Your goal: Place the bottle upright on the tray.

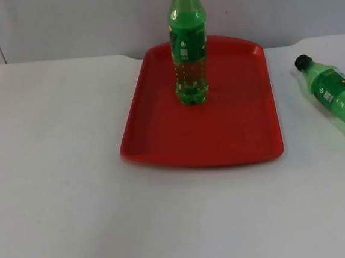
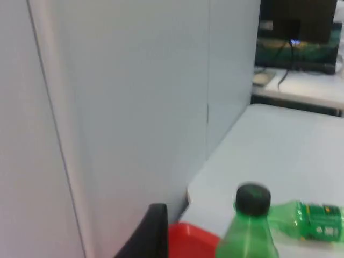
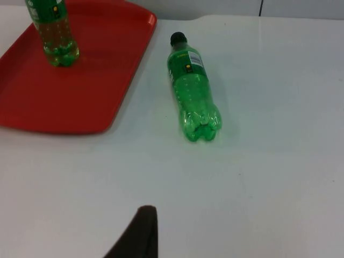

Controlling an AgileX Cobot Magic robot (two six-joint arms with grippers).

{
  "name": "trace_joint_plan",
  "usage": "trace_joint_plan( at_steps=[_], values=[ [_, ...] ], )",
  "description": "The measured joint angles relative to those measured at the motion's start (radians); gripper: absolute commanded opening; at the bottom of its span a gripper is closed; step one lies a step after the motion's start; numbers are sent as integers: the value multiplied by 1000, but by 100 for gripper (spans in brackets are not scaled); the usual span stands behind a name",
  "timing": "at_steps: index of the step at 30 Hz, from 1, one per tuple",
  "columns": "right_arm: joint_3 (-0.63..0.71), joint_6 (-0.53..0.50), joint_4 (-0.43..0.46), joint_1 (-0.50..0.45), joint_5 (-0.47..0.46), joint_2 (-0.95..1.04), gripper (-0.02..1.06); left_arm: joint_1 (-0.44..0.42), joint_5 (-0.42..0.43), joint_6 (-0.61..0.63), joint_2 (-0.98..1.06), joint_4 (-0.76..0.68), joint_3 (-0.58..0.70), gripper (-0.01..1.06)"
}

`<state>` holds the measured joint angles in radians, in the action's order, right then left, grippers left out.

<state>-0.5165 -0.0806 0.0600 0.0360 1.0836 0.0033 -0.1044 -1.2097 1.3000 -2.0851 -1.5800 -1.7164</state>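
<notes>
White table top (image 1: pixel 62 175) ending at a grey partition wall (image 1: pixel 78 22). A flat red plastic tray (image 1: pixel 221 131) sits toward the far edge; one green plastic soda bottle (image 1: pixel 188 49) stands upright on it near its middle. A second green bottle with a black cap (image 1: pixel 335 93) lies on its side off the tray's right edge, cap toward the wall. My left gripper (image 2: pixel 148 234) is up by the standing bottle's cap; my right gripper (image 3: pixel 137 231) waits over bare table short of the lying bottle. Fingers: cannot tell for either. Risks, as I judge them: the round bottle rolling away under a poor pinch, or my left side clipping the upright one over.
</notes>
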Motion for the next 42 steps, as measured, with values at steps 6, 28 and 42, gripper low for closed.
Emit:
trace_joint_plan(
  at_steps=[6,28,42],
  values=[
    [0,0,0,0,0,0,105,-8,-7,5,4,53,0,98],
    [0,0,0,0,0,0,105,-6,747,697,193,-158,0,98],
    [0,0,0,0,0,0,105,4,1131,596,381,-165,0,98]
  ],
)
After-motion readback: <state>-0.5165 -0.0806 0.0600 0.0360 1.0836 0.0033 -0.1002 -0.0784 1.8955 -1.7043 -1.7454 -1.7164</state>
